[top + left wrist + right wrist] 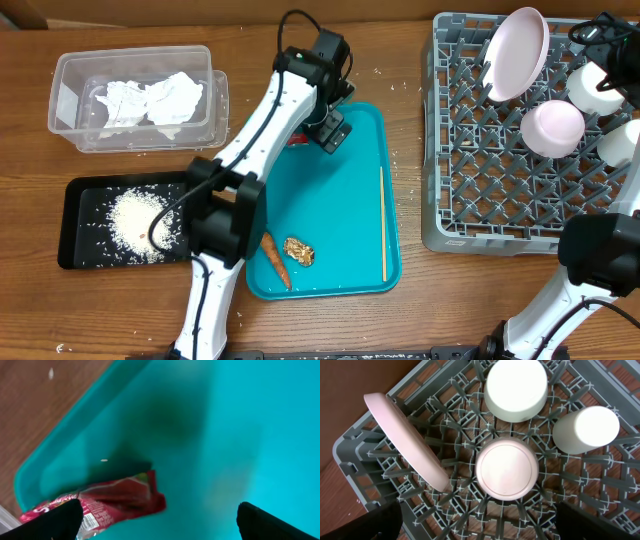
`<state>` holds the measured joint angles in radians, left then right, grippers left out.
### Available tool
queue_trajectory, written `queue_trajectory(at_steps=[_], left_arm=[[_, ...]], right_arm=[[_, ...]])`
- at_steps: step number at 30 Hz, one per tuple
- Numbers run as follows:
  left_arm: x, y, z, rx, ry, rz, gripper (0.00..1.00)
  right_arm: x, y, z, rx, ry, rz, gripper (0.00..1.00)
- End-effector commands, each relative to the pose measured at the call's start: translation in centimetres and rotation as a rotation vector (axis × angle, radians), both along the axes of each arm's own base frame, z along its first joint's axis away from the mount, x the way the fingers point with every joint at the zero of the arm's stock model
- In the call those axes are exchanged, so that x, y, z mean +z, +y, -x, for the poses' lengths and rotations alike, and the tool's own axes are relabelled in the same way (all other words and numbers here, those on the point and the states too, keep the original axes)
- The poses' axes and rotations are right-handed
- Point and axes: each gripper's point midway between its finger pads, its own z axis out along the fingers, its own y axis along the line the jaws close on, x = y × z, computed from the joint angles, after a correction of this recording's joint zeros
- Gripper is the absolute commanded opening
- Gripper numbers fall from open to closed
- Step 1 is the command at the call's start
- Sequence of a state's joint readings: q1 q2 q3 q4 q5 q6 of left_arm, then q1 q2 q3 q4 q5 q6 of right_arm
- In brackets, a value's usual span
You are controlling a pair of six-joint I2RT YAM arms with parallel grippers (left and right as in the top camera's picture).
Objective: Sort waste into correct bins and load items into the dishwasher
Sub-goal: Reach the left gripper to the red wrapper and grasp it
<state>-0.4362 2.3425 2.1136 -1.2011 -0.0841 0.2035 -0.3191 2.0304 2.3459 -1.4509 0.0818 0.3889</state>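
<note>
Overhead: could not see beneath the left gripper, over the teal tray's far-left corner; found the right gripper cut off at the frame edge, above the dish rack right of the teal tray. Left wrist: saw a blurred red snack wrapper lying on the teal tray, partly behind one finger, between wide-spread, empty jaws. Right wrist: found jaws spread wide, gripping nothing, above the racked plate, pink bowl, white bowl and cup.
</note>
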Motion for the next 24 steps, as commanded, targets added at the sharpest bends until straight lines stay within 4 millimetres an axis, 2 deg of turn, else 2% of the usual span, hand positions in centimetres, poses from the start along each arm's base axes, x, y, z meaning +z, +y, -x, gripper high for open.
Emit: queue_trajectory(at_steps=[1, 3, 5, 10, 13, 18, 21, 22, 23, 24], left_arm=[[-1.1, 2.4, -0.6, 0.121, -0.013, -0.081, 0.99], [-1.5, 2.4, -0.5, 0.129, 0.001, -0.075, 0.98], [-1.9, 2.4, -0.1, 0.119, 0.026, -0.073, 0.93], [-3.2, 1.9, 1.2, 0.101, 0.102, -0.052, 0.92], [-4.3, 2.0, 1.2, 0.100, 0.117, -0.061, 0.92], [-5.5, 2.1, 0.6, 0.103, 0.106, -0.076, 0.83], [-5.4, 2.4, 0.1, 0.121, 0.081, -0.094, 0.74], [-5.4, 2.7, 0.0, 0.134, 0.070, -0.108, 0.67], [-5.3, 3.2, -0.3, 0.151, 0.053, -0.132, 0.49], [-5.2, 3.3, -0.3, 0.153, 0.051, -0.139, 0.38]], right_arm=[[0.7, 0.1, -0.2, 0.000, -0.021, 0.003, 1.00], [0.7, 0.1, -0.2, 0.000, -0.022, 0.003, 1.00], [0.7, 0.2, -0.2, 0.000, -0.021, 0.003, 1.00], [0.7, 0.2, -0.2, 0.000, -0.021, 0.003, 1.00], [0.7, 0.2, -0.2, 0.000, -0.021, 0.003, 1.00], [0.7, 0.2, -0.2, 0.000, -0.021, 0.003, 1.00], [0.7, 0.2, -0.2, 0.000, -0.021, 0.003, 1.00], [0.7, 0.2, -0.2, 0.000, -0.021, 0.003, 1.00], [0.7, 0.2, -0.2, 0.000, -0.021, 0.003, 1.00], [0.7, 0.2, -0.2, 0.000, -0.021, 0.003, 1.00]])
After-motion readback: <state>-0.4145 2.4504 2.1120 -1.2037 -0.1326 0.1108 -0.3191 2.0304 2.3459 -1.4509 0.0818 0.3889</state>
